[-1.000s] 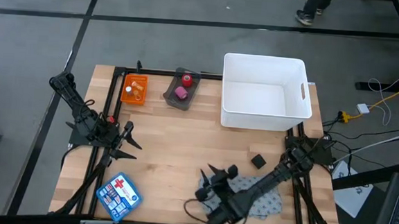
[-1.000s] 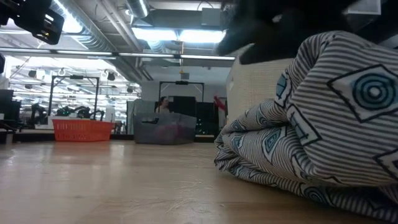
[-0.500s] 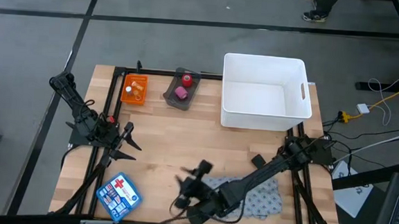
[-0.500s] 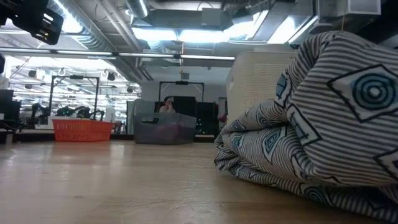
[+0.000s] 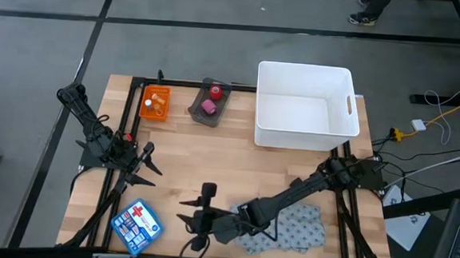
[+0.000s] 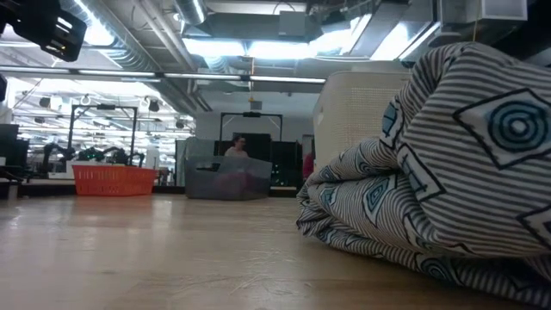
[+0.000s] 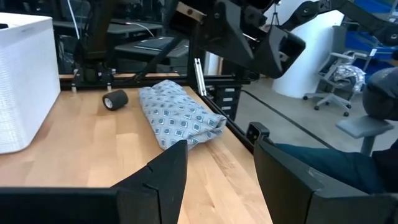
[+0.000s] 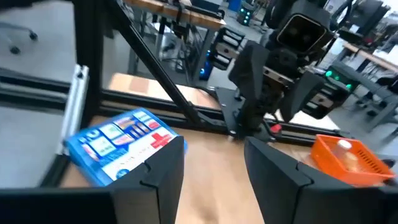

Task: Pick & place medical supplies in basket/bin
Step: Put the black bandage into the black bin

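Behind right gripper (image 5: 191,219) open jaws, cloth (image 5: 296,227)

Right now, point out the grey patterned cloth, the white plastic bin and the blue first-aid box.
grey patterned cloth (image 5: 296,227): high view, its flat middle.
white plastic bin (image 5: 301,138): high view, its near wall.
blue first-aid box (image 5: 137,224): high view, its lid.

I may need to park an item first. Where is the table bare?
Bare wood lies mid-table, between the grey tray, white bin and right gripper. The front edge is crowded: blue kit box, right gripper, patterned cloth. The left gripper waits at the left edge.
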{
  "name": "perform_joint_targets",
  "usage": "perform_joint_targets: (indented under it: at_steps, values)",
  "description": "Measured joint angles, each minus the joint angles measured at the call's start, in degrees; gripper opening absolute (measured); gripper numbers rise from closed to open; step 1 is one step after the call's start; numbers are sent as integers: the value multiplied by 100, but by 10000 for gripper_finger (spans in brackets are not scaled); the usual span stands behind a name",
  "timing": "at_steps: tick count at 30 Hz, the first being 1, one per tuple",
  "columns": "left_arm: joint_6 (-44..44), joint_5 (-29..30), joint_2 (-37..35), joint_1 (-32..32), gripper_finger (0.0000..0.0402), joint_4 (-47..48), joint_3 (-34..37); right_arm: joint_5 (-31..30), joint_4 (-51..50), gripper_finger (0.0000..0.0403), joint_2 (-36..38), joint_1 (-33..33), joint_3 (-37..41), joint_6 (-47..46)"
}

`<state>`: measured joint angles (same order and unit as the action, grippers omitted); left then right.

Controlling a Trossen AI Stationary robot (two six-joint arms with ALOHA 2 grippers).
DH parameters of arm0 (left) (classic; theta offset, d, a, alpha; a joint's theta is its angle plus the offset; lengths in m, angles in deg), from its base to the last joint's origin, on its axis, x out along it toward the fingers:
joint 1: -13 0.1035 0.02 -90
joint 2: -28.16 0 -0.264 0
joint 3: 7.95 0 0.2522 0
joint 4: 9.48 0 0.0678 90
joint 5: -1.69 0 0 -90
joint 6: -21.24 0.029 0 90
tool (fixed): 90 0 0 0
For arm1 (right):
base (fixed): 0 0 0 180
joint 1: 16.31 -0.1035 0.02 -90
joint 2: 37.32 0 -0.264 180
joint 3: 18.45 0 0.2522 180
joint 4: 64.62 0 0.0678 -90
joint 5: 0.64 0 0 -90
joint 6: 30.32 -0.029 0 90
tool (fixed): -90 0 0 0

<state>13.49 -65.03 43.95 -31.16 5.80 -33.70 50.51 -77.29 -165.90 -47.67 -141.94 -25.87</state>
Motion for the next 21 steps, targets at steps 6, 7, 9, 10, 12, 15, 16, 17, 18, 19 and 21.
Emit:
perform_joint_targets:
  at_steps: [6,7,9,10,12,15,16,17,18,19,21]
  values:
    - [-2,-11,0,0,182,0,0,-16,103,169,0,-66,0,409]
    - [-4,-11,0,0,182,0,0,-16,113,169,0,-82,0,384]
    - [-7,-11,0,0,182,0,0,-145,112,169,0,-115,0,310]
    - [-7,-11,-1,0,182,0,0,-324,107,169,0,-130,0,269]
    - [-7,-11,-1,0,182,0,0,-750,111,169,0,-159,0,284]
    - [-7,-8,0,2,182,0,0,-1307,87,169,-9,-209,-120,645]
    - [-7,-8,-2,1,182,0,0,-1409,89,169,-9,-232,-203,798]
    - [-7,-8,0,1,182,0,0,-1500,110,169,-9,-252,-289,920]
    - [-7,-8,0,0,182,2,0,-1681,128,169,-5,-271,-373,987]
    - [-7,-12,0,2,182,0,0,-2009,129,169,0,-296,-448,1048]
    - [-9,-39,-1,0,182,0,0,-2962,103,169,0,-346,-583,1326]
